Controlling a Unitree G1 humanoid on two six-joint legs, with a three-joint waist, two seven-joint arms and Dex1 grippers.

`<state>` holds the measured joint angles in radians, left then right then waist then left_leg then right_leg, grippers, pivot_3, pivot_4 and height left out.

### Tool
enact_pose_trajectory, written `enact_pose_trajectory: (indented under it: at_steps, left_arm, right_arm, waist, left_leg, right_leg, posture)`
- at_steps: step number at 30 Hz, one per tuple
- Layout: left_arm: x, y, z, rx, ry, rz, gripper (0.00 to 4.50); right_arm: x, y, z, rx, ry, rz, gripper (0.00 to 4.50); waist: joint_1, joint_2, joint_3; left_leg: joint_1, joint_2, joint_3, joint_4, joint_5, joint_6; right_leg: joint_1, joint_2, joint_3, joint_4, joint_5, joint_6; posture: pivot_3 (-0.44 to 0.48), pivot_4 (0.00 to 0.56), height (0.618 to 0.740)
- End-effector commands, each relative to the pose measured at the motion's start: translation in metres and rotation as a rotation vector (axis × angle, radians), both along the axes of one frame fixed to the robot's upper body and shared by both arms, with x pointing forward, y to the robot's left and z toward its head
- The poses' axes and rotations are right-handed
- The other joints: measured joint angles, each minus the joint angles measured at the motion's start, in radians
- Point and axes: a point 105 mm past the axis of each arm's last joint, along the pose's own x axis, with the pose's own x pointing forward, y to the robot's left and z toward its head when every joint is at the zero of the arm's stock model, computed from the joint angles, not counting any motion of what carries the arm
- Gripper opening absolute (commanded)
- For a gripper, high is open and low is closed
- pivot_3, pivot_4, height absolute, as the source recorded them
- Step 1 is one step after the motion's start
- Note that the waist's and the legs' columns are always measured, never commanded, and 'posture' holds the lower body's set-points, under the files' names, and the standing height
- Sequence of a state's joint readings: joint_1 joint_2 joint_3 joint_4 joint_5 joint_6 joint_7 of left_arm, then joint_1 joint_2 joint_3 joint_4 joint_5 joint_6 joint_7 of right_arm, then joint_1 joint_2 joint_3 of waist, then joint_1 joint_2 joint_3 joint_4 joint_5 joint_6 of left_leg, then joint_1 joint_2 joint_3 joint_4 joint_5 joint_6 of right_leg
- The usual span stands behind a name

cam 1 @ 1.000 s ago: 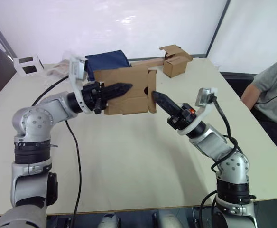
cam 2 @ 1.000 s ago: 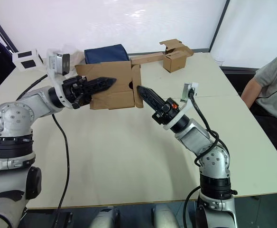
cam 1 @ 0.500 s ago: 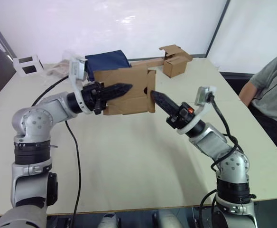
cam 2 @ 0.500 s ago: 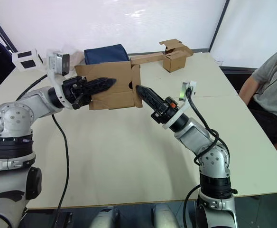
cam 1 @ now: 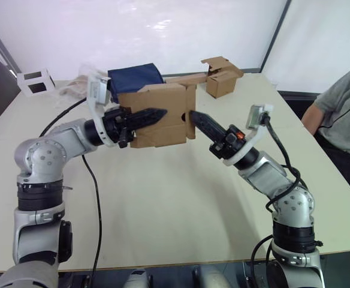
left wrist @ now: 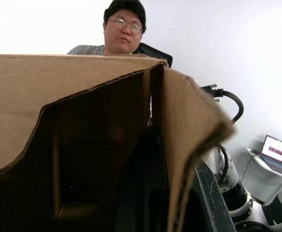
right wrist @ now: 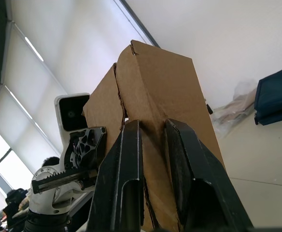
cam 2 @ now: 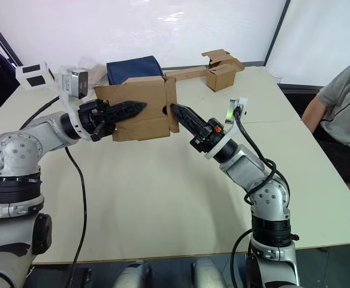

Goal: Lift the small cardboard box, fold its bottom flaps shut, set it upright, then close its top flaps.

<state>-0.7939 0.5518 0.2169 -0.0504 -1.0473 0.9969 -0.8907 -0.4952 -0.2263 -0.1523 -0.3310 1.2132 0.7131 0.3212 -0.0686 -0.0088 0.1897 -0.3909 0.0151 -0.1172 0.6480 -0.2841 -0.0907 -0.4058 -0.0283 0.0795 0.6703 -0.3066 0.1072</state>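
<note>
Above the table's (cam 1: 163, 198) far half, the left tool (cam 1: 154, 113) is clamped on the small cardboard box (cam 1: 163, 117); the right tool (cam 1: 197, 117), fingers slightly apart, presses its side flap.

The 2 head views look forward and down over the pale bench (cam 1: 163, 198), sharing the plain brown cardboard box (cam 1: 163, 114) at upper centre. The left wrist view sits tight against that box (left wrist: 83, 121); the right wrist view looks along its black fingers (right wrist: 126, 179) at its edge.
</note>
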Motion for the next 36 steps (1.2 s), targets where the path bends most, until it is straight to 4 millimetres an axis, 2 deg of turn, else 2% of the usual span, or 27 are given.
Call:
enact_pose_trajectory:
  at_steps: [1, 7, 15, 23, 29, 36]
  left_arm:
    - [-0.005, -0.003, 0.011, -0.015, -0.051, -0.014, 0.00]
    - [-0.006, -0.003, 0.018, -0.043, -0.048, -0.024, 0.00]
    - [-0.005, -0.003, 0.018, -0.046, -0.045, -0.018, 0.00]
    - [-0.003, 0.000, 0.022, -0.054, -0.048, -0.002, 0.00]
    - [-0.005, -0.001, 0.021, -0.051, -0.046, -0.014, 0.00]
    - [-0.010, -0.007, 0.012, 0.006, -0.067, -0.035, 0.00]
  right_arm:
    - [-0.015, 0.011, 0.013, -0.016, -0.075, 0.055, 0.79]
    - [-0.014, 0.018, 0.004, -0.085, -0.083, 0.045, 0.79]
    - [-0.017, 0.021, 0.006, -0.097, -0.100, 0.061, 0.79]
    - [-0.011, 0.013, -0.007, -0.159, -0.081, 0.022, 0.79]
    - [-0.006, 0.010, -0.006, -0.179, -0.094, -0.010, 0.79]
    - [-0.007, 0.016, 0.001, -0.174, -0.119, -0.005, 0.79]
  waist:
    - [0.000, 0.000, 0.000]
    - [0.000, 0.000, 0.000]
    - [0.000, 0.000, 0.000]
    - [0.000, 0.000, 0.000]
    - [0.000, 0.000, 0.000]
    - [0.000, 0.000, 0.000]
  left_leg:
    - [0.000, 0.000, 0.000, 0.000, 0.000, 0.000]
    - [0.000, 0.000, 0.000, 0.000, 0.000, 0.000]
    - [0.000, 0.000, 0.000, 0.000, 0.000, 0.000]
    - [0.000, 0.000, 0.000, 0.000, 0.000, 0.000]
    - [0.000, 0.000, 0.000, 0.000, 0.000, 0.000]
    - [0.000, 0.000, 0.000, 0.000, 0.000, 0.000]
  right_leg:
    - [0.000, 0.000, 0.000, 0.000, 0.000, 0.000]
    - [0.000, 0.000, 0.000, 0.000, 0.000, 0.000]
    - [0.000, 0.000, 0.000, 0.000, 0.000, 0.000]
    - [0.000, 0.000, 0.000, 0.000, 0.000, 0.000]
    - [0.000, 0.000, 0.000, 0.000, 0.000, 0.000]
    - [0.000, 0.000, 0.000, 0.000, 0.000, 0.000]
  posture:
    - [0.000, 0.150, 0.740]
    - [0.000, 0.150, 0.740]
    - [0.000, 0.150, 0.740]
    - [0.000, 0.150, 0.740]
    - [0.000, 0.150, 0.740]
    - [0.000, 0.150, 0.740]
